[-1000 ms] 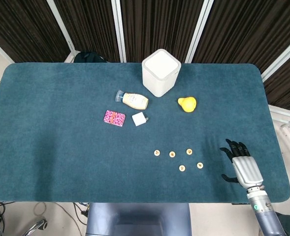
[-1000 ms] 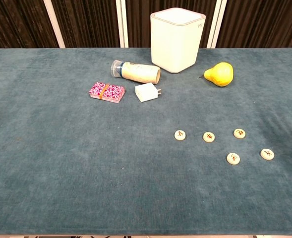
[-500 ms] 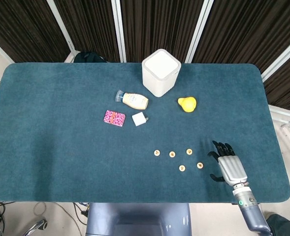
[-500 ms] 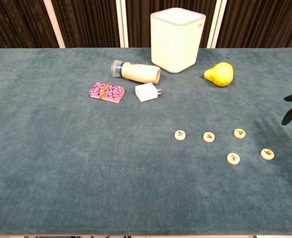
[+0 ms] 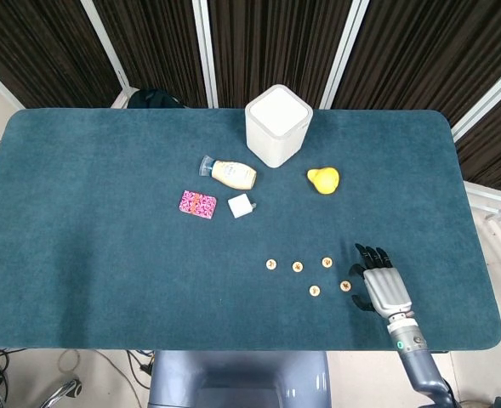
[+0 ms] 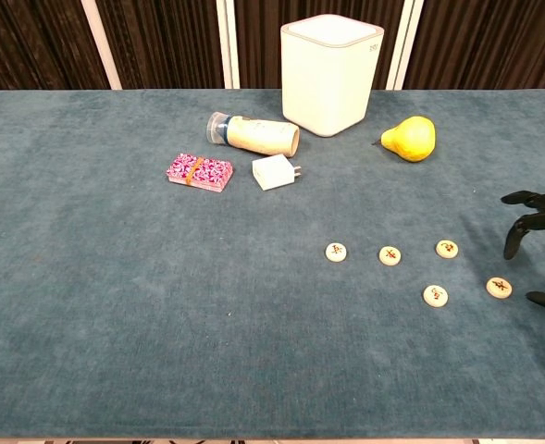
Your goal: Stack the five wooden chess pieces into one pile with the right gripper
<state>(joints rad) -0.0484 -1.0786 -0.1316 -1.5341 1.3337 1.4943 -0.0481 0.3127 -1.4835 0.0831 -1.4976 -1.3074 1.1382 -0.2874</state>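
Five round wooden chess pieces lie flat and apart on the teal table: three in a row (image 5: 271, 265) (image 5: 298, 267) (image 5: 327, 262) and two nearer the front (image 5: 315, 291) (image 5: 345, 286). The chest view shows the same pieces (image 6: 336, 252) (image 6: 390, 254) (image 6: 447, 248) (image 6: 435, 295) (image 6: 499, 287). My right hand (image 5: 378, 285) hovers just right of the rightmost piece, fingers spread and holding nothing; its dark fingertips (image 6: 524, 225) enter the chest view at the right edge. My left hand is out of sight but for a fingertip at the head view's left edge.
Further back stand a white square container (image 5: 277, 124), a yellow pear (image 5: 323, 179), a lying bottle (image 5: 230, 173), a white charger (image 5: 241, 206) and a pink patterned pack (image 5: 197, 204). The table's front edge (image 5: 233, 347) runs close below the pieces.
My right hand has moved left across the table toward the pieces, from near the right edge to just beside the rightmost piece. The pieces have not moved.
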